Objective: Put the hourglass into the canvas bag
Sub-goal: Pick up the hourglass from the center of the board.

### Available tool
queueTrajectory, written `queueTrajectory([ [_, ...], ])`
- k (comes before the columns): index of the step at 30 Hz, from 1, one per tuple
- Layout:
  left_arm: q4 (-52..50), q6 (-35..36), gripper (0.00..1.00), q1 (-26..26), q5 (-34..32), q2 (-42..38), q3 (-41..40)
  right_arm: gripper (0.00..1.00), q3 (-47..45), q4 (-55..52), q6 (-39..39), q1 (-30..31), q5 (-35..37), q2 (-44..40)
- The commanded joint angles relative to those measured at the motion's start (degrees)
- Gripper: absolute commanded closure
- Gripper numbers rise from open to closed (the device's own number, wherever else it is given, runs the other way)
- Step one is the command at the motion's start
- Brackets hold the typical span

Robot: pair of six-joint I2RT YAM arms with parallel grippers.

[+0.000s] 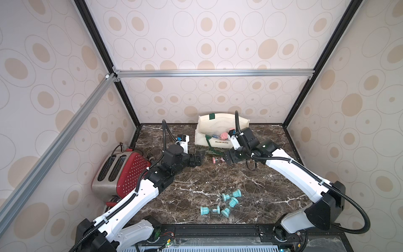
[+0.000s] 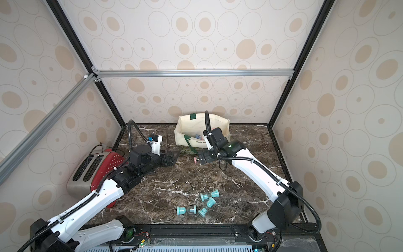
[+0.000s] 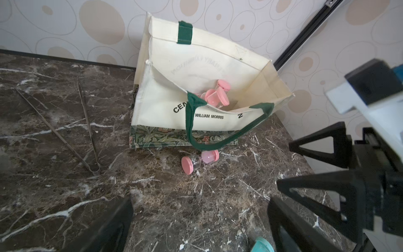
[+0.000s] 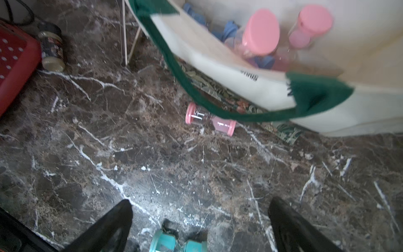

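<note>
Two words, WILLIAM MORRIS, read in black on the front of the bag (image 3: pixel 165 104). "CEN" comes before them and a lone "N" after, where a green handle (image 3: pixel 189 122) hangs over the rest. Faint mirrored lettering shows through the back panel. The bag stands open at the rear of the table (image 1: pixel 196 181), with other pink hourglasses (image 3: pixel 218 93) inside.

The pink hourglass (image 3: pixel 200 161) lies on its side on the table just in front of the bag's floral base, under the handle loop. Its long axis runs left to right along the bag's front.

The left gripper (image 1: pixel 197 160), right of the toaster (image 1: pixel 122 172), is spread wide and empty. The right gripper (image 4: pixel 200 203) is likewise wide apart, holding nothing, near the pink hourglass without touching it. Teal hourglasses (image 1: pixel 233 201) lie clustered near the front edge.
</note>
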Motion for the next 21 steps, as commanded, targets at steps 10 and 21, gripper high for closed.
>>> queueTrajectory([
  [10,-2.95,-3.41,0.03,-1.55,0.15,-5.26,-6.22,0.0,-17.57,-5.1,22.59,8.76,7.89,-6.06],
  [21,0.31,-2.62,0.03,-2.43,0.47,-3.0,-9.62,0.0,-28.39,1.41,45.05,13.96,6.03,-7.37],
])
